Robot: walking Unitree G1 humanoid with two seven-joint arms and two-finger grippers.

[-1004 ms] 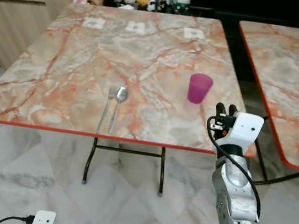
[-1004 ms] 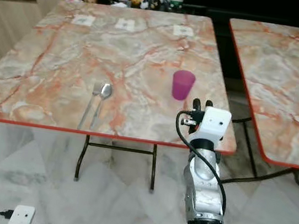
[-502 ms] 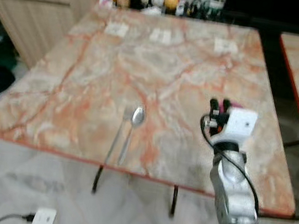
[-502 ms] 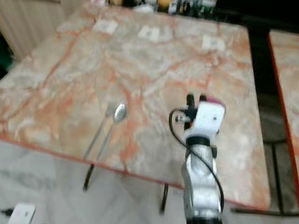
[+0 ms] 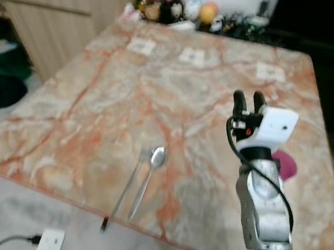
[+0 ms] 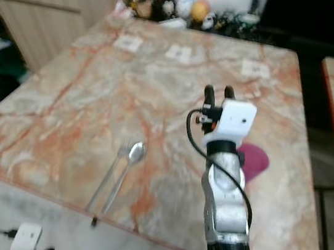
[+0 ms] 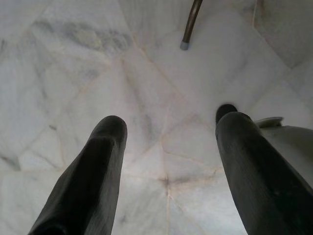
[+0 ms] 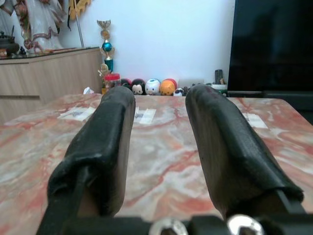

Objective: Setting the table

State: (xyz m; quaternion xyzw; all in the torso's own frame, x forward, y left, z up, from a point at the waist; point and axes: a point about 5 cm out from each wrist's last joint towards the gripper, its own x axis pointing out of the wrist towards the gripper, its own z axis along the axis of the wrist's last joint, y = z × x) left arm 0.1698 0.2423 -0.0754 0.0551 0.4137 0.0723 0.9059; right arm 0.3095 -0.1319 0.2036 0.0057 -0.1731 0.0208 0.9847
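Marble-patterned orange table [image 5: 94, 108]: camera nearer; right gripper [image 5: 249, 99] raised, empty, fingers apart, hiding purple plastic cup [image 5: 285, 166] nr right edge; metal fork [image 5: 131, 179] & spoon [image 5: 150, 175] at front edge. Left gripper [image 7: 166, 147] idle, spread.

I see a worktop [image 5: 94, 108] of glossy marble-patterned laminate, pink veined with orange. The fork [image 5: 130, 181] and spoon [image 5: 149, 177] look like polished metal. The cup [image 5: 286, 165] is translucent magenta plastic. My right arm [image 5: 262, 219] is brushed silver metal; its fingers [image 8: 105, 147] are matt black rubber. The floor [image 7: 146, 73] is smooth pale marble tile.
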